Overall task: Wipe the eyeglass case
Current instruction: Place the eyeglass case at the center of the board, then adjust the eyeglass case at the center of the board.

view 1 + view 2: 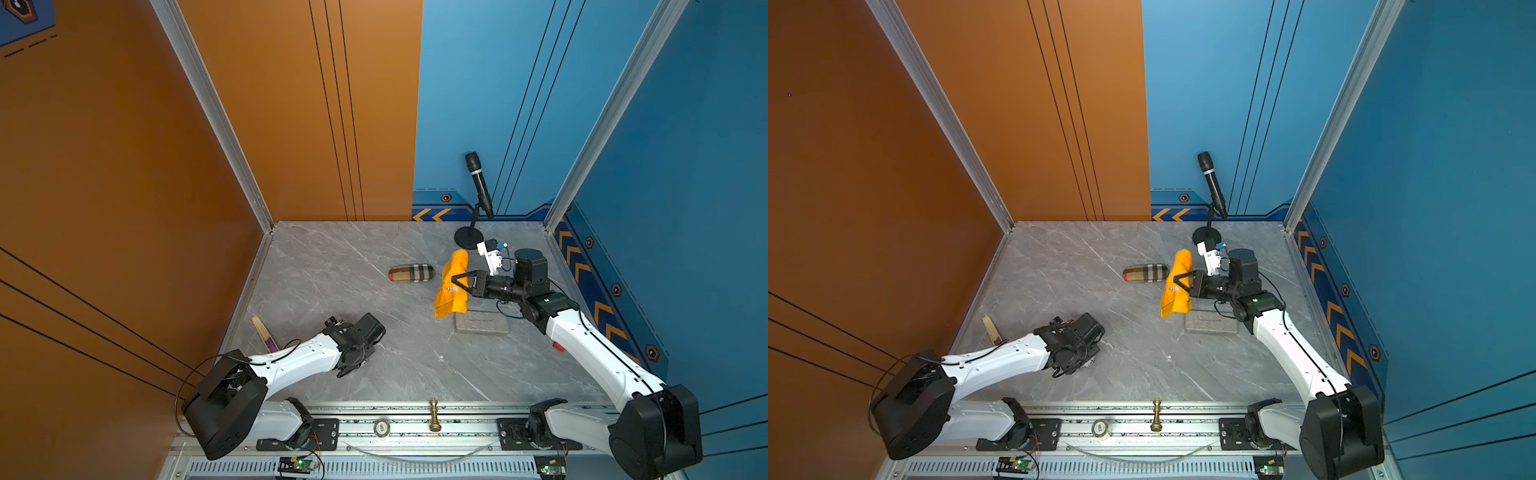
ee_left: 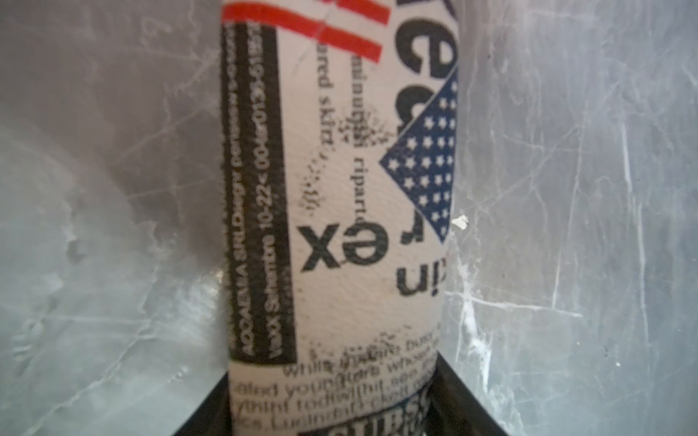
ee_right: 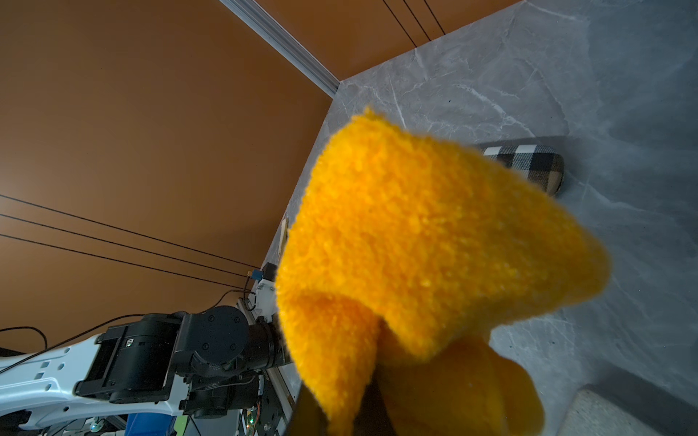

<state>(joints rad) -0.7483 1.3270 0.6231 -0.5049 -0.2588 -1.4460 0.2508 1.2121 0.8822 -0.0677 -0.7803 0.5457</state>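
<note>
The eyeglass case, tan plaid with a red end, lies flat on the grey marble table; its end shows behind the cloth in the right wrist view. My right gripper is shut on an orange fluffy cloth, which hangs in the air just right of the case, apart from it. My left gripper points down at the near left. It is shut on a white rounded object printed like newspaper.
A black microphone on a round stand rises at the back, behind the right arm. A grey flat slab lies under the right wrist. Wooden sticks rest by the left wall. A brass chess piece stands on the front rail.
</note>
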